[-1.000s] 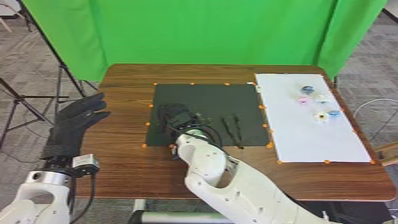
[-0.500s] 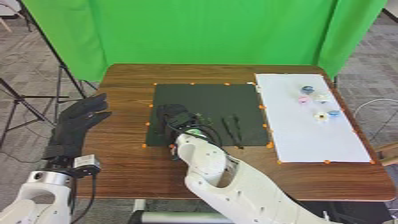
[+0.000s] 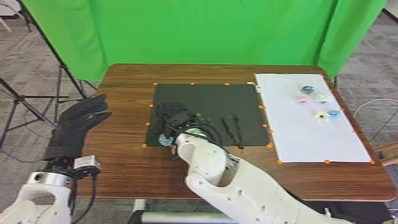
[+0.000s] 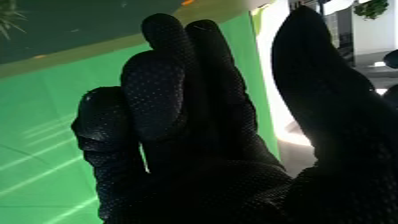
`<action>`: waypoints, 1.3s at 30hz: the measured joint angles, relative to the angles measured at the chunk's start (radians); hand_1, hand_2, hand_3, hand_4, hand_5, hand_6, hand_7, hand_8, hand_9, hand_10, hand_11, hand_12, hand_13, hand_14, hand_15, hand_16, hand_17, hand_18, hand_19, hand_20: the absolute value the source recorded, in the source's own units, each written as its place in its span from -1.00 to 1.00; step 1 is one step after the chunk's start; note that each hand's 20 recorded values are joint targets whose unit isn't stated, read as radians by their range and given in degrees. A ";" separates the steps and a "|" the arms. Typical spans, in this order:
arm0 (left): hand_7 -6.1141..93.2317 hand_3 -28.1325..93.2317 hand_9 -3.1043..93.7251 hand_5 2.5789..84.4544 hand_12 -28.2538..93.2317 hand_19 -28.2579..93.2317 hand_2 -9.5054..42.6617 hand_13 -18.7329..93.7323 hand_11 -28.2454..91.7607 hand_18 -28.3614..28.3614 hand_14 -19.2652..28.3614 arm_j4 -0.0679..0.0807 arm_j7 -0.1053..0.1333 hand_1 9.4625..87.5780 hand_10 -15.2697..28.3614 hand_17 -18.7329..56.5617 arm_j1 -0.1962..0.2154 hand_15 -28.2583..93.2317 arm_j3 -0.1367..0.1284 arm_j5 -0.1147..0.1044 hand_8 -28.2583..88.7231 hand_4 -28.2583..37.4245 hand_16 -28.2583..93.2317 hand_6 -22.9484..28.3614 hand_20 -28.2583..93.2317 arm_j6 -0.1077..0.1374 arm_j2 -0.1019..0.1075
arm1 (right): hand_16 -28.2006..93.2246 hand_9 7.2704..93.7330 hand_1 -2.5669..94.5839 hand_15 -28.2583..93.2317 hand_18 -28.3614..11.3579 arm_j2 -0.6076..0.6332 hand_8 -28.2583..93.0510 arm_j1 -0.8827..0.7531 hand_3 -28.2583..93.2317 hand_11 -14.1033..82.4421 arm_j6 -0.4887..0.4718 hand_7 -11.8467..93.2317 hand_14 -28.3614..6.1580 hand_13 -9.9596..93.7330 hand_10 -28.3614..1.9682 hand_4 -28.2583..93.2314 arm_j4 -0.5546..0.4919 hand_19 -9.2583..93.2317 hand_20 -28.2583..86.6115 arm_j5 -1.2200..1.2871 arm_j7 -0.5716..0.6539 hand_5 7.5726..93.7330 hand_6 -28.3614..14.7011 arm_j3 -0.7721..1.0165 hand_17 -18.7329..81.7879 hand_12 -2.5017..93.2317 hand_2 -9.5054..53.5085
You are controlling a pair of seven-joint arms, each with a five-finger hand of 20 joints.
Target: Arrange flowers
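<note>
In the head view my right hand is over the left part of the dark mat, its fingers relaxed and open. A blue flower shows on the left side of its wrist; I cannot tell whether it touches the glove. Dark thin stems lie on the mat to the right of the hand. Five or so, several small blue, pink and pale flowers, among them a blue flower and a pink flower, lie on the white sheet. My left hand is open by the table's left edge. In the right wrist view my right hand holds nothing visible; green sprigs are beyond it.
The brown table has small orange markers around the mat and sheet. A green curtain hangs behind the table. A black stand is at the left, beyond the table edge. My right forearm crosses the table's front part.
The blue flower by my right wrist has come into sight. My right hand has shifted only slightly, and my left hand stays in place.
</note>
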 measured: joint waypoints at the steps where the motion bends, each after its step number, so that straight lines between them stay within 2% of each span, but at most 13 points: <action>1: -0.39 0.99 -0.38 -0.21 -0.43 0.27 -0.81 -0.35 0.08 0.63 0.63 -0.001 0.001 -0.62 0.36 -0.80 0.004 0.44 -0.002 0.000 -0.78 -0.88 -0.76 0.05 -0.33 0.000 -0.001 | -0.21 0.26 -0.35 0.73 -0.49 0.004 -0.77 0.008 0.88 0.00 0.010 -0.24 0.09 0.44 -0.28 -1.00 0.000 1.00 0.06 0.004 0.001 0.19 0.02 -0.010 0.22 -0.57 -1.00; 4: -0.41 0.97 -0.39 -0.24 -0.44 0.27 -0.77 -0.35 0.08 0.63 0.64 -0.007 0.006 -0.62 0.37 -0.81 0.027 0.43 -0.015 -0.003 -0.77 -0.86 -0.76 0.06 -0.32 0.003 -0.003 | -0.21 0.26 -0.44 0.73 -0.52 0.022 -0.77 0.040 0.87 0.00 0.064 -0.26 0.05 0.44 -0.30 -1.00 -0.001 1.00 0.07 0.018 0.006 0.20 0.00 -0.054 0.21 -0.58 -0.84; 6: -0.41 0.96 -0.39 -0.24 -0.44 0.27 -0.76 -0.35 0.08 0.63 0.65 -0.013 0.013 -0.61 0.38 -0.81 0.049 0.44 -0.027 -0.005 -0.77 -0.85 -0.76 0.06 -0.32 0.007 -0.004 | -0.21 0.26 -0.56 0.73 -0.56 0.035 -0.77 0.062 0.87 -0.03 0.106 -0.27 -0.04 0.43 -0.36 -0.99 -0.006 1.00 0.06 0.031 0.006 0.24 0.00 -0.077 0.18 -0.58 -0.62; 10: -0.42 0.94 -0.37 -0.24 -0.43 0.27 -0.73 -0.33 0.08 0.65 0.70 -0.027 0.039 -0.60 0.42 -0.81 0.106 0.44 -0.059 -0.018 -0.76 -0.84 -0.75 0.09 -0.32 0.027 -0.011 | -0.23 0.25 -0.71 0.72 -0.64 0.056 -0.76 0.085 0.80 -0.13 0.109 -0.29 -0.23 0.36 -0.52 -0.97 -0.041 1.00 0.01 0.039 -0.015 0.35 0.01 -0.072 0.12 -0.58 -0.36; 14: -0.42 0.94 -0.35 -0.22 -0.43 0.28 -0.73 -0.32 0.07 0.66 0.71 -0.044 0.059 -0.60 0.43 -0.81 0.163 0.45 -0.092 -0.030 -0.76 -0.83 -0.75 0.10 -0.32 0.047 -0.020 | -0.24 0.22 -0.74 0.70 -0.67 0.098 -0.75 0.085 0.77 -0.21 0.041 -0.30 -0.33 0.30 -0.55 -0.97 -0.116 0.99 -0.04 -0.001 -0.114 0.38 0.04 -0.048 0.05 -0.59 -0.30; 19: -0.42 0.95 -0.34 -0.21 -0.42 0.28 -0.75 -0.32 0.07 0.66 0.71 -0.054 0.074 -0.61 0.43 -0.81 0.197 0.45 -0.098 -0.038 -0.76 -0.84 -0.75 0.10 -0.32 0.064 -0.025 | -0.24 0.20 -0.77 0.68 -0.68 0.186 -0.75 0.083 0.75 -0.26 -0.118 -0.29 -0.40 0.25 -0.56 -0.97 -0.255 0.96 -0.07 -0.067 -0.211 0.45 0.11 -0.038 0.00 -0.59 -0.26; 22: -0.42 0.96 -0.34 -0.21 -0.41 0.28 -0.77 -0.32 0.07 0.66 0.71 -0.061 0.081 -0.61 0.43 -0.81 0.215 0.45 -0.108 -0.041 -0.76 -0.85 -0.75 0.10 -0.32 0.070 -0.027 | -0.25 0.19 -0.78 0.68 -0.69 0.232 -0.76 0.071 0.74 -0.27 -0.131 -0.29 -0.45 0.22 -0.58 -0.96 -0.300 0.96 -0.08 -0.060 -0.226 0.49 0.13 -0.031 -0.02 -0.60 -0.25; 31: -0.39 0.99 -0.33 -0.19 -0.40 0.28 -0.84 -0.32 0.09 0.65 0.69 -0.064 0.085 -0.61 0.41 -0.81 0.220 0.46 -0.108 -0.042 -0.76 -0.92 -0.75 0.09 -0.32 0.073 -0.028 | -0.28 0.09 -0.80 0.63 -0.69 0.300 -0.76 0.017 0.69 -0.34 -0.114 -0.33 -0.53 0.05 -0.57 -0.97 -0.304 0.92 -0.08 -0.106 -0.289 0.61 0.18 -0.023 -0.10 -0.62 -0.22; 39: -0.39 1.00 -0.31 -0.17 -0.39 0.29 -0.85 -0.31 0.10 0.65 0.68 -0.063 0.087 -0.61 0.40 -0.81 0.215 0.47 -0.105 -0.044 -0.77 -0.97 -0.74 0.09 -0.33 0.072 -0.027 | -0.31 0.04 -0.81 0.61 -0.70 0.281 -0.76 -0.099 0.67 -0.36 -0.160 -0.36 -0.56 -0.02 -0.56 -0.98 -0.297 0.90 -0.06 -0.199 -0.379 0.63 0.21 0.070 -0.14 -0.64 -0.19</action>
